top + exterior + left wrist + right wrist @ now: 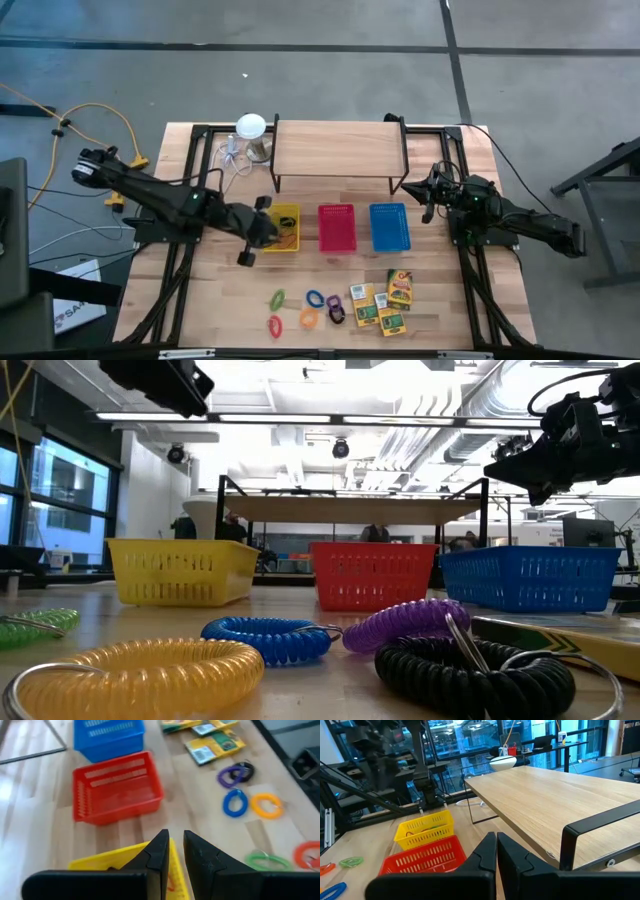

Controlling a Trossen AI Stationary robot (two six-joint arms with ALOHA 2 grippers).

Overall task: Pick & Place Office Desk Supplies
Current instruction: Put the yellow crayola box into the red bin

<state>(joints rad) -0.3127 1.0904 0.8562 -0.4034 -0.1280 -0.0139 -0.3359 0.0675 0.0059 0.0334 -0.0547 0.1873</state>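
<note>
Hovering over the near rim of the yellow basket point(283, 228), the left gripper point(254, 238) is seen with its fingers a small gap apart and nothing clamped between them, as far as can be told. Inside that basket, right under the gripper, a few thin orange and yellow rubber bands point(287, 238) can be made out. The rest of the supplies are laid out further forward and off to its side: coiled rings point(235, 802) in green, orange, blue, yellow, purple and black, no real long axis since they're round loops, lying flat. Beyond those, the yellow-and-green card boxes point(382, 298) are scattered flat. The left arm is judged clearly nearer to the rings; the right gripper point(432, 195) is parked shut by the blue basket point(389, 226), well apart from everything.
</note>
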